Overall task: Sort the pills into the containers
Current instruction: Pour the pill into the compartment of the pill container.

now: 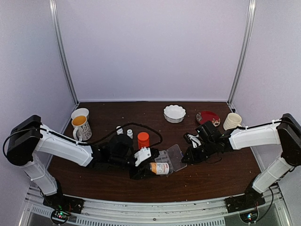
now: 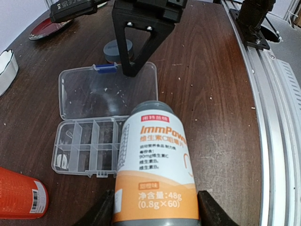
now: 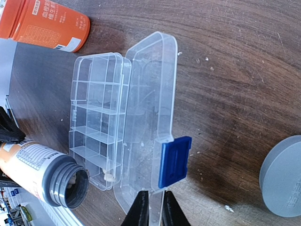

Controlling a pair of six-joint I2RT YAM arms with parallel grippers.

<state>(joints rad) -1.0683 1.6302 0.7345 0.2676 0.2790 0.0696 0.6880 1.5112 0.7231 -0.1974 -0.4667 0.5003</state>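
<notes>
The pills (image 3: 109, 176), tiny cream-white pellets, show in only one end cell of the clear, flat, rectangular plastic organizer box (image 3: 99, 84). One, perhaps two, lie in the cell nearest the right fingertips, just in front of the bottle mouth. The other cells look bare, though the clear walls make a stray pellet hard to rule out. The box lies open on the dark wooden table (image 3: 235, 70), its clear hinged lid (image 3: 150, 94) folded out flat.

The right gripper (image 3: 153, 210) has its fingers all but together, with the lid's free rim caught between them right beside the blue latch tab (image 3: 175, 160). It seems to be pinning the box in place. A loose round grey cap (image 3: 284, 176) lies on the table to the side of those fingers, away from the cells.

The left gripper (image 2: 157, 214) has its fingers well apart, clamped on either side of a white-and-orange labelled bottle with a grey neck (image 2: 157, 165), held on its side. The uncapped mouth points away from those fingers, at the near edge of the cells. An orange bottle (image 2: 21, 197) sits off to one side of them, clear of the box.

By my reading the sorting has barely begun: cap off, box open, a first pellet or two landed. Nearly every cell is left to fill. The bottle's mouth is too dark to tell how much remains inside.
</notes>
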